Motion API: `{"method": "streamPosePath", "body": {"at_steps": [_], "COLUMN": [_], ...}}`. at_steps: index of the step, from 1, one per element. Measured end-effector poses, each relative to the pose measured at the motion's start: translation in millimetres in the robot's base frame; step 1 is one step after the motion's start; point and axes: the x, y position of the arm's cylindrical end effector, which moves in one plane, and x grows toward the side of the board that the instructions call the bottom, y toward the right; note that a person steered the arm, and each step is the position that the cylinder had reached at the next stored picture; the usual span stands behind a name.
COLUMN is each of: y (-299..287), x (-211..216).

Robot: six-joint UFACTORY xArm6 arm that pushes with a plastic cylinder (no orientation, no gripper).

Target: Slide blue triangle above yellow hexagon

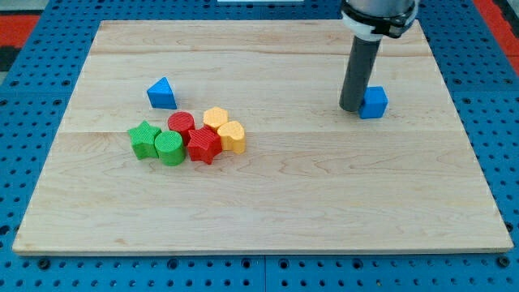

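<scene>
The blue triangle (162, 94) lies on the wooden board at the view's upper left. The yellow hexagon (216, 119) sits to its lower right, at the top of a tight cluster of blocks. My tip (351, 108) rests on the board far to the view's right, touching the left side of a blue cube (374, 102). The tip is well away from the blue triangle and the yellow hexagon.
The cluster also holds a yellow heart (233, 136), a red cylinder (181, 126), a red star (204, 146), a green star (143, 139) and a green cylinder (169, 149). The wooden board (340, 195) lies on a blue perforated table (32, 49).
</scene>
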Motion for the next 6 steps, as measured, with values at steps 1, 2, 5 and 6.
{"method": "streamPosePath", "body": {"at_steps": [1, 2, 5, 6], "y": [9, -35, -211, -219], "x": [0, -2, -7, -2]}}
